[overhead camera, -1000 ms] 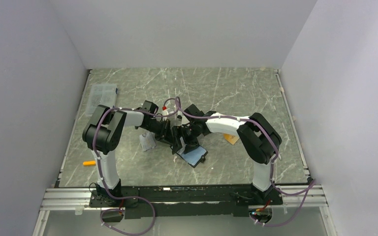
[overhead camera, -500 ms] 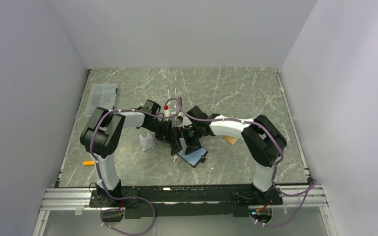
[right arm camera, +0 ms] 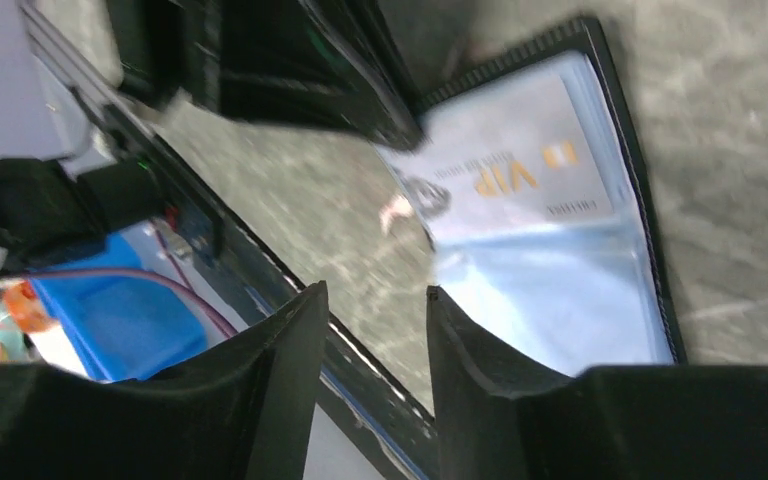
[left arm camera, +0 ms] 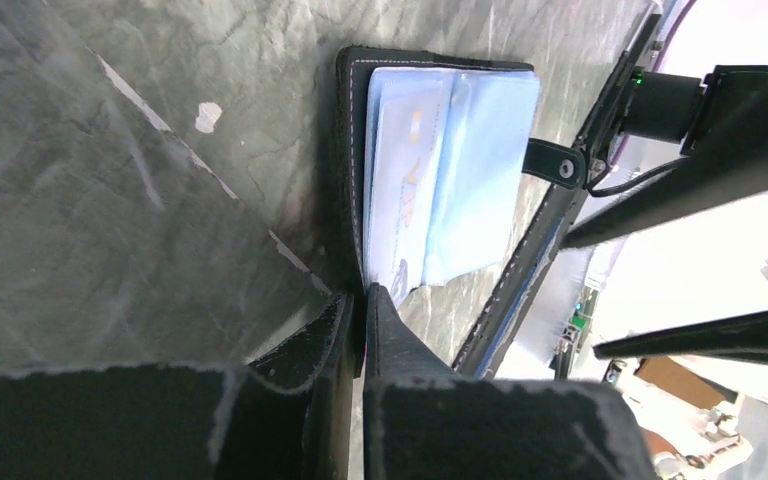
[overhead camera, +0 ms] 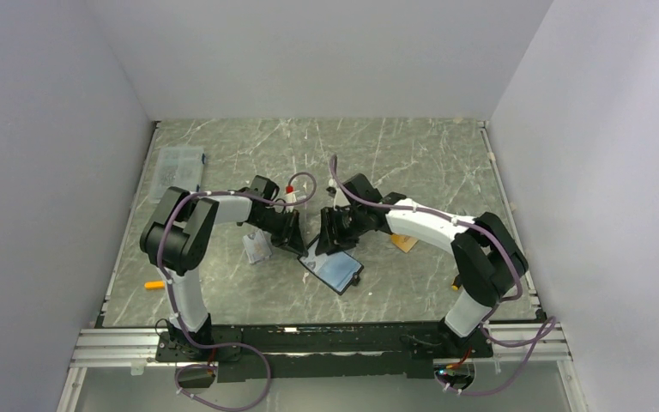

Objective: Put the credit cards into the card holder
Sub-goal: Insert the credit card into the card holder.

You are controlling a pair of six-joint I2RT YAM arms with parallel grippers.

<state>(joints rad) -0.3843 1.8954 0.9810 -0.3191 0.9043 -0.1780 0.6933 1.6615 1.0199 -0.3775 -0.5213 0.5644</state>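
Note:
The black card holder [overhead camera: 336, 269] lies open on the table, its shiny bluish clear pockets facing up. A card printed "VIP" [left arm camera: 400, 185] sits inside a pocket; it also shows in the right wrist view [right arm camera: 520, 180]. My left gripper [overhead camera: 299, 241] is shut on the holder's black cover edge [left arm camera: 352, 200] at its far-left corner. My right gripper [overhead camera: 336, 230] is open and empty, just above the holder's far edge [right arm camera: 600, 60]. An orange-tan card [overhead camera: 404, 244] lies on the table, partly hidden under my right arm.
A small clear plastic sleeve [overhead camera: 257, 248] lies left of the holder. A clear plastic box lies at the far left. A small orange object [overhead camera: 154, 284] lies near the front left. A red-capped item [overhead camera: 289, 187] sits behind my left wrist.
My right gripper has pulled back from the holder toward the far side, and its arm has swung right. The holder's pockets now show more. My left gripper has kept its hold.

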